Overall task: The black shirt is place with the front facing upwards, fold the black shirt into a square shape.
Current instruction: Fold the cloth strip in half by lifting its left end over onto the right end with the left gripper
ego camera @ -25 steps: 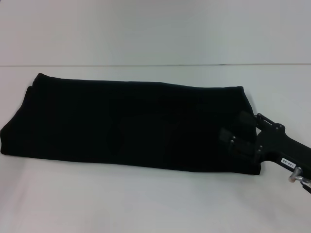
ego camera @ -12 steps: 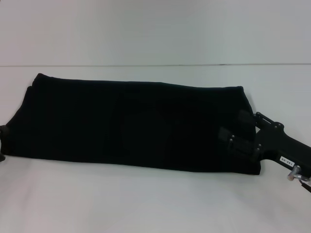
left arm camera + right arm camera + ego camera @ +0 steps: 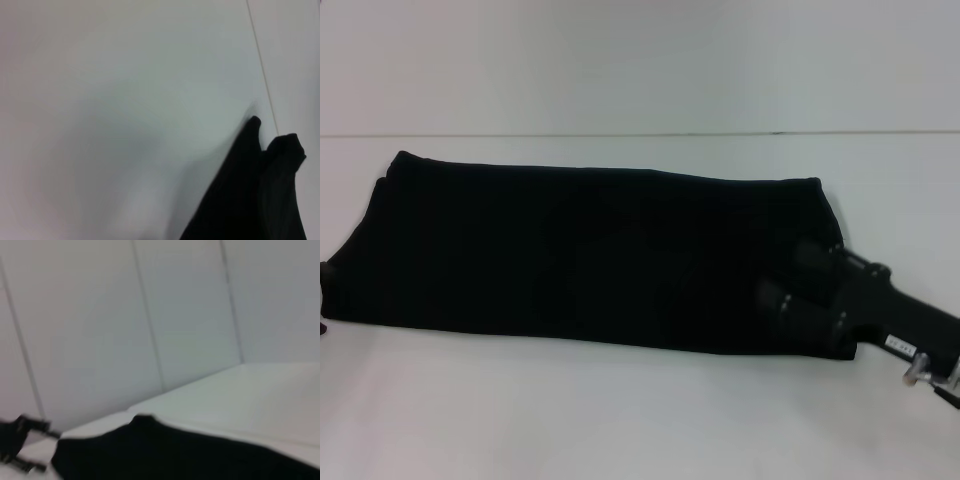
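Above the black shirt [image 3: 590, 250], right end effector [image 3: 800, 290]; grip unclear.

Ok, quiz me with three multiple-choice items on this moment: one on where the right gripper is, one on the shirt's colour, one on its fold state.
1. Where is the right gripper?
A. at the shirt's right end
B. above the shirt's middle
C. off the table

2. What colour is the shirt?
A. white
B. black
C. red

3. How does the shirt lie?
A. spread out with sleeves showing
B. bunched in a heap
C. folded into a long band

Answers: 1 A, the head view shows it over that end; 2 B, the fabric is plain black; 3 C, it lies as a long flat strip on the table.
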You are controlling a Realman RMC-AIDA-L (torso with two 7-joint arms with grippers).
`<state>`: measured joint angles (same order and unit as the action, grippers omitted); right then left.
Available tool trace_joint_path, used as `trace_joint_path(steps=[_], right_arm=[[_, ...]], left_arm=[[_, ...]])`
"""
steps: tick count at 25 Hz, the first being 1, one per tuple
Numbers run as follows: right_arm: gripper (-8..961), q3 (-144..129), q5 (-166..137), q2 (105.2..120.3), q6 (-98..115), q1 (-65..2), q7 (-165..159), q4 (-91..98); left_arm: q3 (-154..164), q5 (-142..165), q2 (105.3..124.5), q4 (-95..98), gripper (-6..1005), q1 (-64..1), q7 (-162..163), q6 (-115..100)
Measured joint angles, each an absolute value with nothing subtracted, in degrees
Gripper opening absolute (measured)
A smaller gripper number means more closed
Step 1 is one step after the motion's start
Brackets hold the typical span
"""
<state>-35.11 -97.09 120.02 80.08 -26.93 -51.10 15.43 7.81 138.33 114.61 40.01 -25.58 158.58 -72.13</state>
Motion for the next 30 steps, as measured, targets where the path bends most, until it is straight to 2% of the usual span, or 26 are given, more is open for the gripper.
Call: trace_joint_path(steps=[10,30], right_arm=[[879,-39.44,-108.27,119.85,76.11,-29.61,-56.16,19.74],[879,-44.3,-108.31,120.18,75.9,-29.91,-54.01,21.29]], left_arm=[[7.83,138.35,114.71,39.97,823,-25.81,158.63,-71.85],[8.6,138.34,114.79,38.92,817,-26.66,158.81,-69.28]])
